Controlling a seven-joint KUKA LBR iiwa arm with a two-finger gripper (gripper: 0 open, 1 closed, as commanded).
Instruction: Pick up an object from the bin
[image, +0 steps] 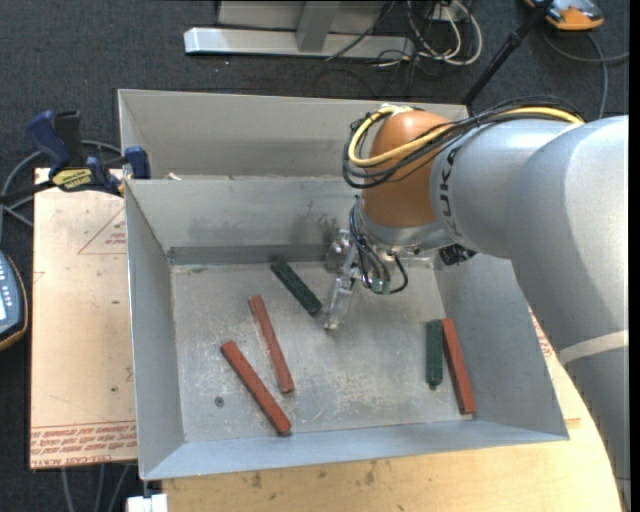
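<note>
Gripper (334, 318) stands low over the bin (380, 395) floor, jaws apparently together, nothing between them. A dark green stick (296, 286) lies flat just left of the jaws. Judged light, rigid and smooth; best gripped across its narrow width, mid-length.

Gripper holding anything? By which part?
Nothing seen in its grasp. The gripper is down near the bin floor, beside the lower right end of the dark green stick; contact cannot be told.

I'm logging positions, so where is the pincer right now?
In the camera view the pincer is over the middle of the bin, just right of a slanted dark green stick, with two red sticks to its lower left.
</note>
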